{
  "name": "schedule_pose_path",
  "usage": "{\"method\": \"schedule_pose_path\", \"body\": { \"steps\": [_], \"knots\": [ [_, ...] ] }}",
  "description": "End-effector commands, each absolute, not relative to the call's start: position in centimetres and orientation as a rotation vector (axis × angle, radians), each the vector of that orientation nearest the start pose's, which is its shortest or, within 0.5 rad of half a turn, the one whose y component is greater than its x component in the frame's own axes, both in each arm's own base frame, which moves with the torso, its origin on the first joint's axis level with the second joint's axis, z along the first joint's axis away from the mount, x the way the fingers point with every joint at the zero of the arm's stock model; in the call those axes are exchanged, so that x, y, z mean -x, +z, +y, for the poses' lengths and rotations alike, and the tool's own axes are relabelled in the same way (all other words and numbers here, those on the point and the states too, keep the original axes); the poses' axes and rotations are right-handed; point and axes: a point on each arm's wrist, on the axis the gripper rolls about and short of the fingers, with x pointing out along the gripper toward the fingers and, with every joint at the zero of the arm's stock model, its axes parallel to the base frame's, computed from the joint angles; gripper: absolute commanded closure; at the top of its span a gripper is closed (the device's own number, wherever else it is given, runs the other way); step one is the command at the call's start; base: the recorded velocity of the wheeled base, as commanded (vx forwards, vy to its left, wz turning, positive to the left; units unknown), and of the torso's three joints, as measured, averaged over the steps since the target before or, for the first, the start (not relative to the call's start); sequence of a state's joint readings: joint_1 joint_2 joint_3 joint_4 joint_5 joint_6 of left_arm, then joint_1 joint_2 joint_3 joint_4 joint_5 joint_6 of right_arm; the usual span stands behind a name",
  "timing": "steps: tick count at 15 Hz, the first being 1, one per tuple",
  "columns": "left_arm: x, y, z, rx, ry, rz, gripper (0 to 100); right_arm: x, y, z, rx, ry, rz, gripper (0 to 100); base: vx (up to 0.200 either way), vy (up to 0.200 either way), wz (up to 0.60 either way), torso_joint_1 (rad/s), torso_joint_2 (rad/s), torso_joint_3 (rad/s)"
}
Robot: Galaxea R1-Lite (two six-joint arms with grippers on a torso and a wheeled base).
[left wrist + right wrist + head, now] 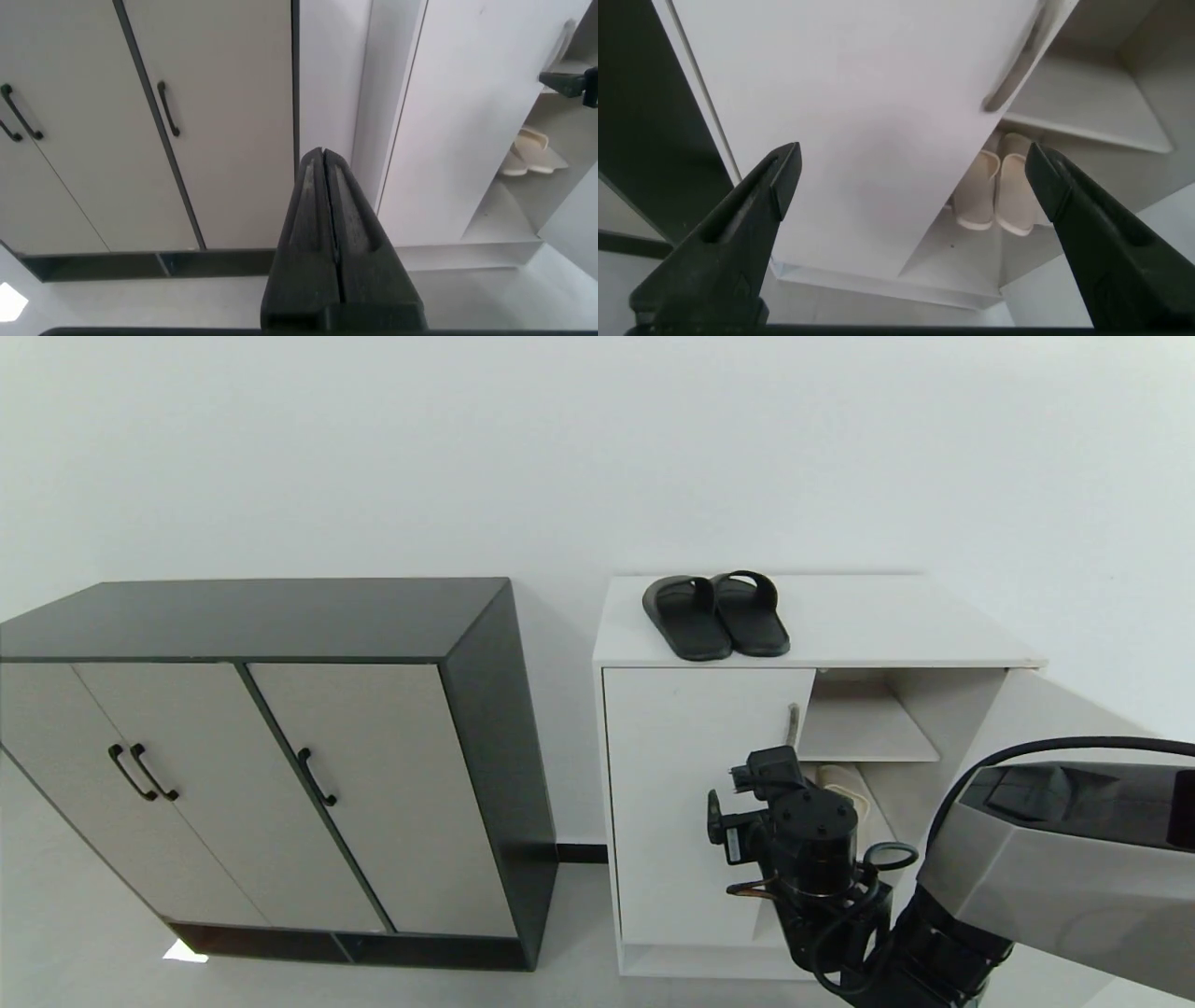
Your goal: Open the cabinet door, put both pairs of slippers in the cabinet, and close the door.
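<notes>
A pair of black slippers (717, 614) lies on top of the white cabinet (840, 621). The cabinet's right side is open, and a pair of cream slippers (999, 182) (528, 154) (845, 782) sits inside on a low shelf. The left door (700, 784) is closed, with its handle (793, 723) (1018, 61) at the inner edge. My right gripper (910, 187) (770, 767) is open and holds nothing, hovering in front of that door just below the handle. My left gripper (323, 159) is shut and holds nothing, low and facing the gap between the two cabinets.
A dark cabinet (280, 616) with pale doors (224, 121) and black handles stands left of the white one, with a narrow gap between them. An upper shelf (864, 723) shows inside the white cabinet. The white cabinet's open right door (1055, 719) swings out to the right.
</notes>
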State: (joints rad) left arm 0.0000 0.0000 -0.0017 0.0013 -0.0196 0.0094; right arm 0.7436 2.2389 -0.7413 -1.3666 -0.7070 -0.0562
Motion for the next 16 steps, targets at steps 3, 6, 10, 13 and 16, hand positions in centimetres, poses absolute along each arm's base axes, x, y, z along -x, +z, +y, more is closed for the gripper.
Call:
{"method": "schedule_pose_path", "body": {
  "steps": [3, 6, 10, 13, 16],
  "knots": [
    [2.28, 7.58, -0.04, -0.009, -0.020, 0.001, 100, -28.20, 5.25, 24.04, 0.147, 0.041, 0.101, 0, 0.000, 0.000, 0.00, 0.245, -0.56, -0.320],
    [2.28, 7.58, -0.04, -0.009, -0.018, 0.001, 100, -28.20, 5.25, 24.04, 0.147, 0.041, 0.101, 0, 0.000, 0.000, 0.00, 0.258, -0.59, -0.329],
    [2.28, 7.58, -0.04, -0.009, -0.018, 0.001, 100, -28.16, 5.21, 24.01, 0.147, 0.043, 0.102, 0, 0.000, 0.000, 0.00, 0.246, -0.53, -0.292],
    [2.28, 7.58, -0.04, -0.009, -0.020, 0.001, 100, -28.09, 4.99, 24.00, 0.146, 0.066, 0.109, 0, 0.000, 0.000, 0.00, 0.181, -0.39, -0.216],
    [2.28, 7.58, -0.04, -0.009, -0.020, 0.001, 100, -28.29, 5.21, 23.90, 0.138, 0.067, 0.094, 0, 0.000, 0.000, 0.00, 0.173, -0.36, -0.194]
  ]
}}
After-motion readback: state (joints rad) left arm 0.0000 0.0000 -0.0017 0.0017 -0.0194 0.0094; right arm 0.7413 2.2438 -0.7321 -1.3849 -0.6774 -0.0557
